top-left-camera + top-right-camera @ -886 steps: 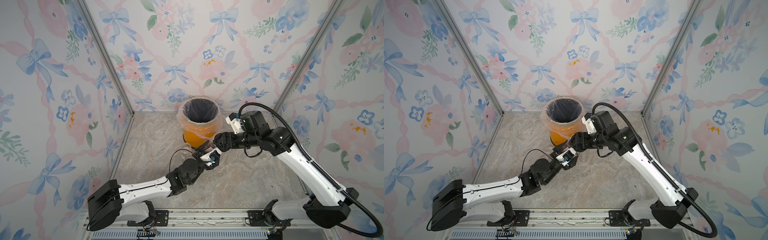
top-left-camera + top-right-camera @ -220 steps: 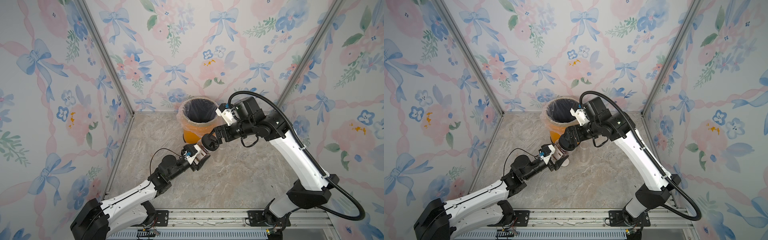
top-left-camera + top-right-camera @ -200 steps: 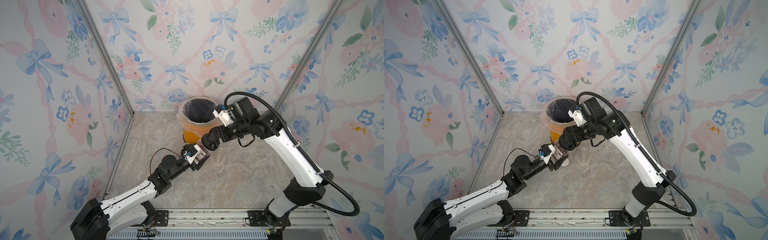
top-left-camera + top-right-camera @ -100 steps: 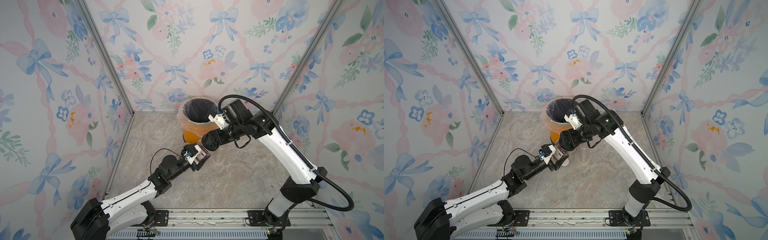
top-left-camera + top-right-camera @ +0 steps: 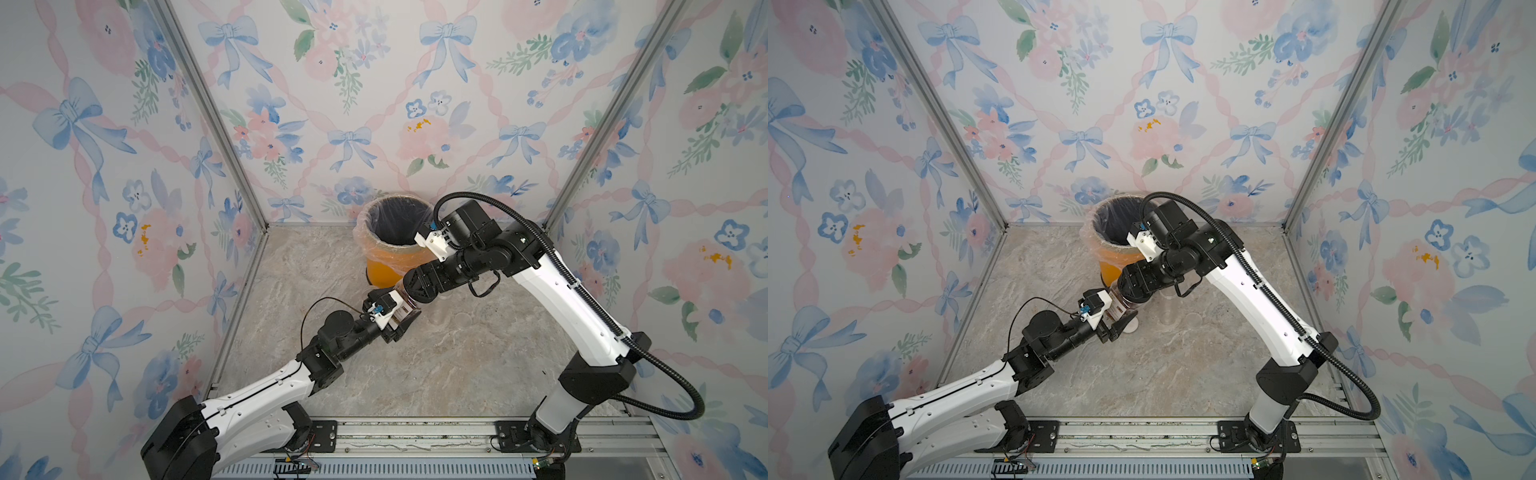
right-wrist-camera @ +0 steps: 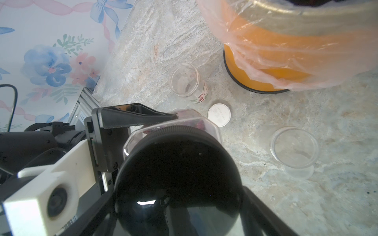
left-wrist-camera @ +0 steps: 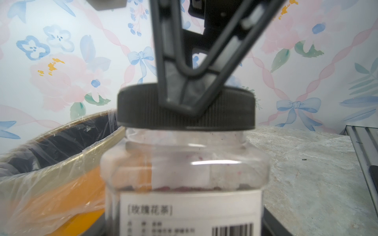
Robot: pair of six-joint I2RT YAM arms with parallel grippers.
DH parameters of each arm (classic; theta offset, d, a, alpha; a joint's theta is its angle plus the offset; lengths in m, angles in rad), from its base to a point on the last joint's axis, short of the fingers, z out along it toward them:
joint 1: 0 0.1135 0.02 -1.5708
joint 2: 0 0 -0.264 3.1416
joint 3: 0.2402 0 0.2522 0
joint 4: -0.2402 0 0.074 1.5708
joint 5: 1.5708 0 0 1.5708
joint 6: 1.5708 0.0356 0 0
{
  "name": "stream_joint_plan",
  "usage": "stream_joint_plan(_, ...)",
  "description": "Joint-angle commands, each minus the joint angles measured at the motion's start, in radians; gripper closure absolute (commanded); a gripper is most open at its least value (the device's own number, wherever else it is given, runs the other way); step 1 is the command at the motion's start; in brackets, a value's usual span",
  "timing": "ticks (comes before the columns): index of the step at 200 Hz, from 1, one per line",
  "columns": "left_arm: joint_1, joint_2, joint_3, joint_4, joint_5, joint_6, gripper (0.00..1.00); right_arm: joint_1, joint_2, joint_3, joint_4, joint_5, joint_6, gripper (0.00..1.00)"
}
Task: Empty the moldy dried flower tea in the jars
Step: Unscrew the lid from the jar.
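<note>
My left gripper is shut on the body of a squarish clear jar with a white label and a black lid, holding it upright in front of the bin. A thin layer of reddish-brown dried flower tea lies just above the label. My right gripper reaches over the jar from above, and its fingers press against the rim of the black lid on both sides. In both top views the jar sits between the two grippers.
The orange bin with a plastic liner stands just behind the jar. On the marble floor stand two open clear jars, one with a flower print and one plain, beside a white lid. A metal rail runs along the front.
My right arm has swung left over the jar, and its jaws have narrowed onto the black lid. The left arm and the jar have stayed still for the last second.
</note>
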Motion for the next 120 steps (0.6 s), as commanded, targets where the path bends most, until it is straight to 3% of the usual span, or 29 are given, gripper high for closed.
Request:
stream_joint_plan(1,-0.007,-0.001,-0.010,0.042,0.010,0.013,0.58,0.012,0.030,-0.019,-0.018,-0.069,-0.044,0.16)
stream_joint_plan(57,-0.007,-0.007,-0.019,0.041,0.087,0.004,0.58,-0.002,-0.010,-0.098,0.004,-0.101,-0.234,0.30)
stream_joint_plan(97,-0.007,-0.009,-0.026,0.038,0.136,-0.005,0.58,-0.058,-0.079,-0.232,0.087,-0.296,-0.435,0.41)
stream_joint_plan(120,-0.006,-0.012,-0.028,0.035,0.145,-0.007,0.58,-0.064,-0.123,-0.320,0.149,-0.319,-0.595,0.42)
